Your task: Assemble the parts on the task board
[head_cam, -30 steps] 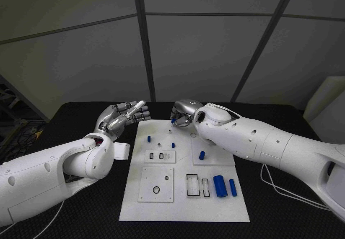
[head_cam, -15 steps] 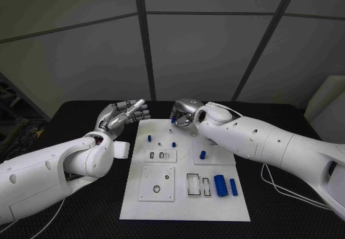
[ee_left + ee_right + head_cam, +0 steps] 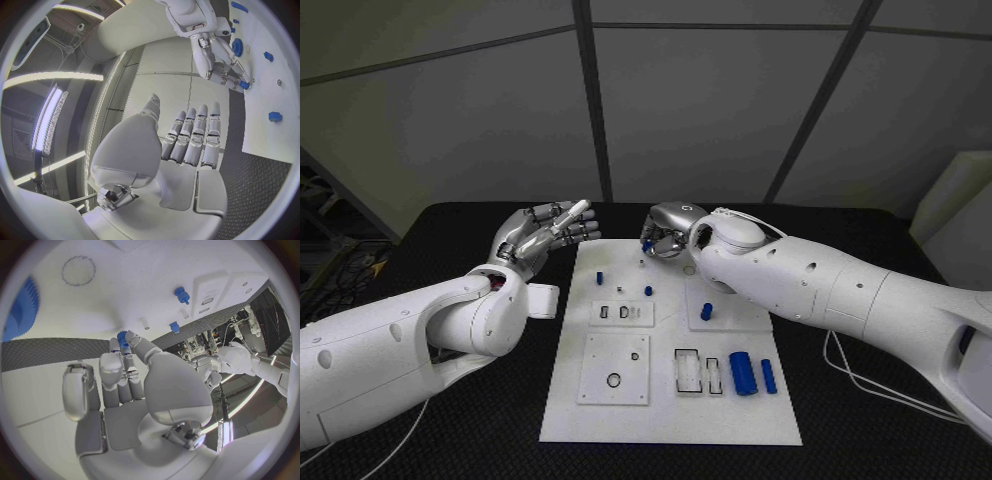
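Observation:
The white task board (image 3: 668, 405) lies in the middle of the black table. My right hand (image 3: 671, 231) hovers over the board's far end and pinches a small blue part (image 3: 648, 243) at its fingertips; the same blue part (image 3: 122, 338) shows in the right wrist view above the board (image 3: 131, 285). My left hand (image 3: 548, 231) is raised beside the board's far left corner, fingers stretched out and apart, holding nothing. In the left wrist view my left hand (image 3: 187, 140) faces the right hand (image 3: 220, 62) with its blue part (image 3: 244, 85).
Small blue pegs (image 3: 600, 277) (image 3: 648, 291) (image 3: 705, 311) stand on the board's far half. Two blue cylinders (image 3: 741, 372) (image 3: 767, 375) lie near its right edge beside rectangular slots (image 3: 687, 371). A blue toothed wheel (image 3: 22, 307) shows in the right wrist view.
My right hand has stayed over the board's far end with the blue part. The left hand has hardly moved.

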